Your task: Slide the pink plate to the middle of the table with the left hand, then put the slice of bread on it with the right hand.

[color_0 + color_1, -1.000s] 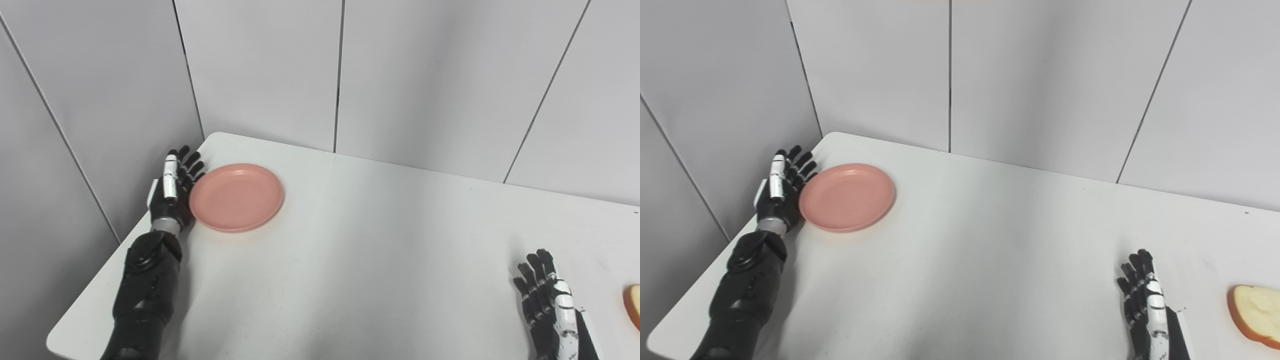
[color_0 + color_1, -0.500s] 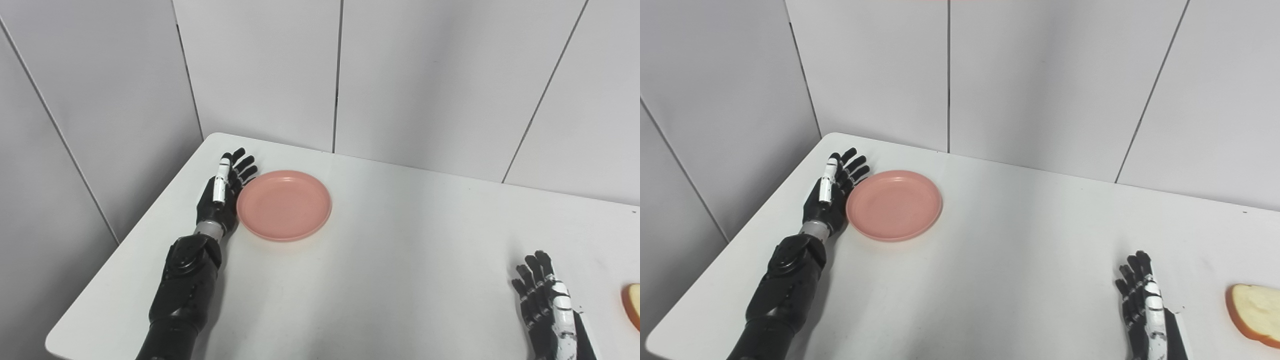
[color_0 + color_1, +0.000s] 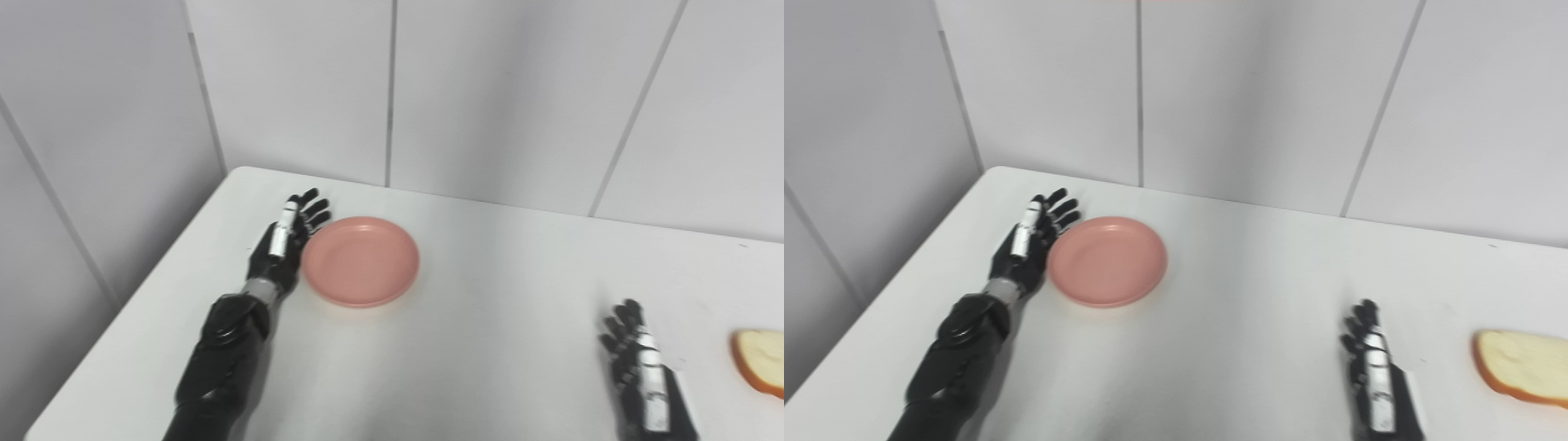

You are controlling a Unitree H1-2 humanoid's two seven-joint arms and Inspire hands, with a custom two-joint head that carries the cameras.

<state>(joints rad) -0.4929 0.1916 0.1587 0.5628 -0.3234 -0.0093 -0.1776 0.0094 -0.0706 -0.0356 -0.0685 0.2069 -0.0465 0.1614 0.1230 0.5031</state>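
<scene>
The pink plate lies flat on the white table, left of the middle. My left hand stands on edge right against the plate's left rim, open, fingers straight and pointing away from me. The slice of bread lies at the table's right side, near the front. My right hand rests open on the table to the left of the bread, a clear gap between them, holding nothing.
Grey panelled walls close the table in at the back and along the left. The table's left edge runs diagonally just outside my left forearm.
My left hand has pushed the plate rightward, away from the table's left edge and toward the middle. The camera has also swung right, so more of the bread shows. The right hand stays put.
</scene>
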